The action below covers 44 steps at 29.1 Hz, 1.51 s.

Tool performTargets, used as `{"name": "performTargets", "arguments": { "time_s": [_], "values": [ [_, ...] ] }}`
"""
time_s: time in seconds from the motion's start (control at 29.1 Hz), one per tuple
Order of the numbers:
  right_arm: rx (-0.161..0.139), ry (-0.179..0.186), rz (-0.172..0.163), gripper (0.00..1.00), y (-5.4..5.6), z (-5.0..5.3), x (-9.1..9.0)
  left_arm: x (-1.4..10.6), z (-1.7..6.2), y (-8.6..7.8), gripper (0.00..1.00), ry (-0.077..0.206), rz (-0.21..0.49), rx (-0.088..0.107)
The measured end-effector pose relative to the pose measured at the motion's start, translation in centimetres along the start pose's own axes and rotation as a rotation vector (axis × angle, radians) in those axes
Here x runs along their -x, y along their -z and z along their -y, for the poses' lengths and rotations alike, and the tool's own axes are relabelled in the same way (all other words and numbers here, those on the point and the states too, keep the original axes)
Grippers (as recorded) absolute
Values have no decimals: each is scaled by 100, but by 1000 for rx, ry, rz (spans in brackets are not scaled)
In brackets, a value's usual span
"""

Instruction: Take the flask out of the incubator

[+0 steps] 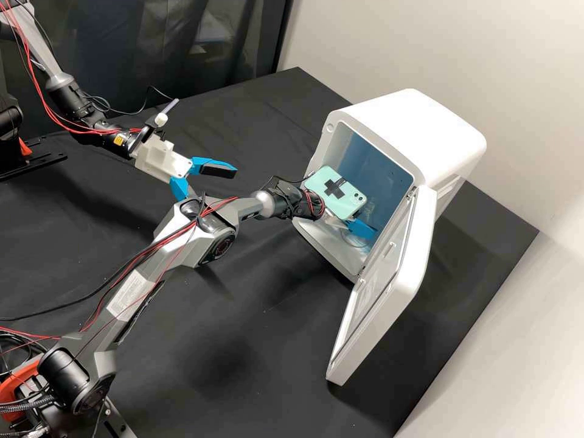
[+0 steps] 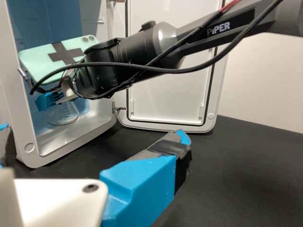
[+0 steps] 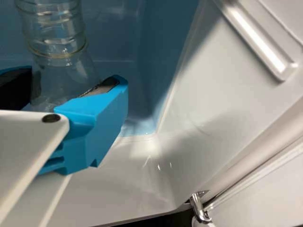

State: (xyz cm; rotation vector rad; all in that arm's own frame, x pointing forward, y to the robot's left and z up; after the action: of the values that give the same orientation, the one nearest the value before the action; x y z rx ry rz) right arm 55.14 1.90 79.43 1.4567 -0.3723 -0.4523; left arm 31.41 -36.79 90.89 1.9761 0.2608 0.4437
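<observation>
The white incubator (image 1: 413,134) stands at the right of the bench with its door (image 1: 383,280) swung open and a blue interior. A clear glass flask (image 3: 61,71) stands upright on the incubator floor, seen through the opening as the flask (image 2: 64,113). My right gripper (image 3: 66,90) is inside the chamber, its blue fingers (image 3: 94,123) on either side of the flask's cone and pressed to the glass. From above, the right gripper (image 1: 353,228) is low in the chamber. My left gripper (image 1: 204,179) hangs open above the bench, left of the incubator, holding nothing.
A mint-green phone (image 1: 334,191) rides on the right wrist, just inside the opening. The right arm (image 1: 201,231) stretches across the bench middle. The open door (image 2: 170,94) hangs toward the front. The bench edge (image 1: 486,286) and a white wall lie to the right.
</observation>
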Motion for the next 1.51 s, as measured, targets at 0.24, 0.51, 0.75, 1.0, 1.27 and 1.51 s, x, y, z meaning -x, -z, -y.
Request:
{"name": "performTargets", "arguments": {
  "time_s": [0.24, 0.51, 0.75, 1.0, 1.27, 1.51],
  "values": [
    [-31, -10, -33, 0, -117, -4, 213, 0, 0, 0, 100, 0, 0, 0],
    [-41, 7, -147, 0, -297, -78, 720, 0, 0, 0, 100, 0, 0, 0],
    [-51, 10, -230, 0, -549, -130, 1162, 0, -2, 5, 100, 0, -1, -1],
    [-11, 95, -286, 0, -867, 22, 1581, 27, -4, 31, 100, 3, 1, -10],
    [32, 199, -300, 0, -1205, 157, 1917, 56, 12, 52, 100, 10, 7, -17],
    [33, 247, -271, 0, -1349, 262, 2003, 74, -2, 84, 100, 5, -1, -5]
  ]
}}
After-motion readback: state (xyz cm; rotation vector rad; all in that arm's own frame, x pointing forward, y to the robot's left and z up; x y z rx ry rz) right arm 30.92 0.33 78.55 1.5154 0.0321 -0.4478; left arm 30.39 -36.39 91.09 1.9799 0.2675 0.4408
